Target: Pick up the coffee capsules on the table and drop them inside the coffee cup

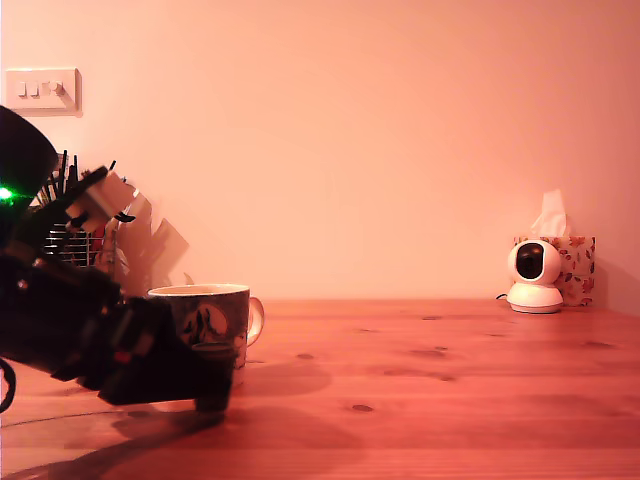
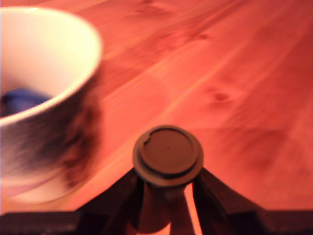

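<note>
Right under the wrist camera sits a near-black capsule [image 2: 167, 155], flat rimmed top facing up, tapered body dropping between the two dark fingers [image 2: 215, 198] of the gripper [image 2: 167, 196], which is clamped on its sides, low over the table [image 2: 234, 73]. Just beside it stands the coffee cup [image 2: 46, 105], cream with a blurred dark scene on its wall, and inside, something dark blue [image 2: 22, 98] shows at the bottom. That makes one capsule in the grip, one blue shape in the cup, one cup. In the exterior view the arm [image 1: 90, 320] crouches at the exterior view's left, in front of the cup. Far right: one white camera [image 1: 534, 276], one tissue box [image 1: 572, 268]. Far left: a wire mesh holder [image 1: 75, 245].
</note>
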Motion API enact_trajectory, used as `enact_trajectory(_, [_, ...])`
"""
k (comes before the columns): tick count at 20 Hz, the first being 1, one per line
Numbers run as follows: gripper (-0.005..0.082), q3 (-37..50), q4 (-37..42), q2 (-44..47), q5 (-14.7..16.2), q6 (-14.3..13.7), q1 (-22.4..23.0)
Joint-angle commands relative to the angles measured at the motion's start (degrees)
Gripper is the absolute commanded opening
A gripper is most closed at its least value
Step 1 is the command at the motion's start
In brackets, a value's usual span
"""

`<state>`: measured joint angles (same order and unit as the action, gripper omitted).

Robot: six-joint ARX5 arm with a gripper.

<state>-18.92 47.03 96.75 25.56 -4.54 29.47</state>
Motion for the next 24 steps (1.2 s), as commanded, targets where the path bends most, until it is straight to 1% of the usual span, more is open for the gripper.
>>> enact_trajectory(1, [0.0228,0.04,0.55,-3.17,0.90,0.33,0.15])
enact_trajectory(3, [0.0228,0.04,0.13,-5.99,1.05,2.25,0.15])
enact_trajectory(4, [0.0228,0.04,-0.39,-7.76,1.05,2.67,0.15])
enact_trajectory(9, [0.0228,0.02,-4.15,-16.02,0.87,3.02,-0.20])
enact_trajectory(11, [0.0228,0.02,-4.33,-17.33,-1.66,3.02,-0.94])
enact_trajectory(12, [0.0228,-0.11,-4.46,-17.38,-2.32,3.02,-1.49])
enact_trajectory(13, [0.0228,-0.68,-5.35,-17.35,-4.22,3.02,-2.12])
enact_trajectory(15, [0.0228,-2.36,-9.44,-17.27,-5.44,2.99,-3.30])
enact_trajectory(18, [0.0228,-6.08,-13.64,-17.25,-5.73,2.75,-4.46])
enact_trajectory(22, [0.0228,-11.19,-22.67,-16.81,-6.01,2.84,-4.61])
enact_trajectory(24, [0.0228,-13.18,-26.64,-15.80,-7.19,3.02,-4.61])
